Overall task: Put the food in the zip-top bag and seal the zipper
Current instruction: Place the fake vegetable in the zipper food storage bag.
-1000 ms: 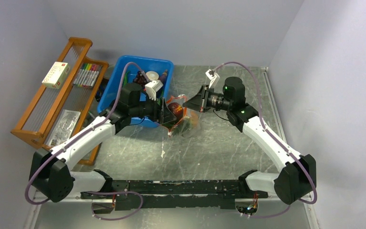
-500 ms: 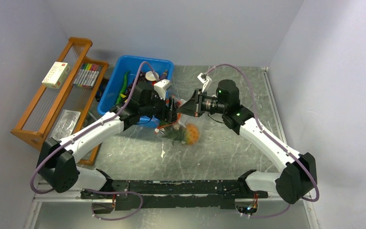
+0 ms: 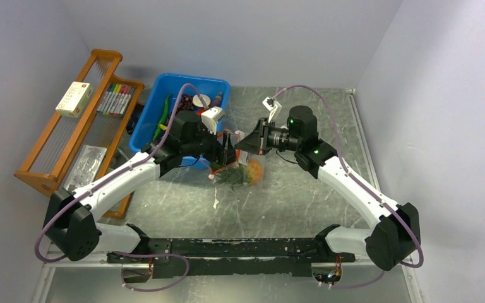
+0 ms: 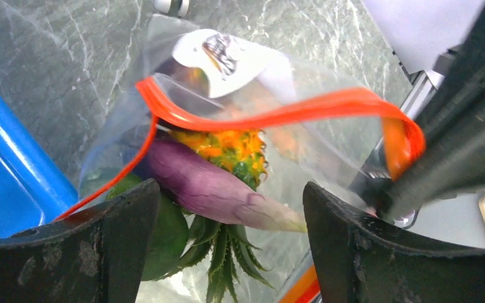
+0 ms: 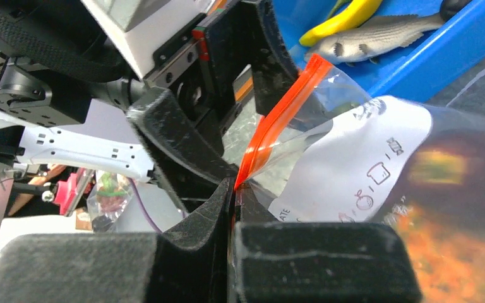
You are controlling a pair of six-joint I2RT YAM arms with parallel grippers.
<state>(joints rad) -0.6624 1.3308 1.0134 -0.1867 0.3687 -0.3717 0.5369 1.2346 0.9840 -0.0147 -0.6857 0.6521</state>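
**Red zipper (image 4: 278,113) pinched by right fingers (image 5: 322,259)**

The clear zip-top bag (image 3: 243,172) sits toward the far middle of the surface (image 3: 290,196), just beside the near right corner of the blue bin (image 3: 192,79). The right fingers are clamped on one end of its strip. The left fingers (image 4: 113,246) gape wide, facing the mouth. Orange pineapple (image 4: 230,151) and purple eggplant (image 4: 215,189) lie inside.

White links (image 3: 113,186), black joints (image 3: 391,237), purple cables (image 3: 306,86), green LEDs (image 3: 300,118).

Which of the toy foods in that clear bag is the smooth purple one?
The eggplant, lying slantwise against the pineapple. The pineapple is knobbly and orange with green leaves, so the eggplant's smooth purple skin sets it apart.
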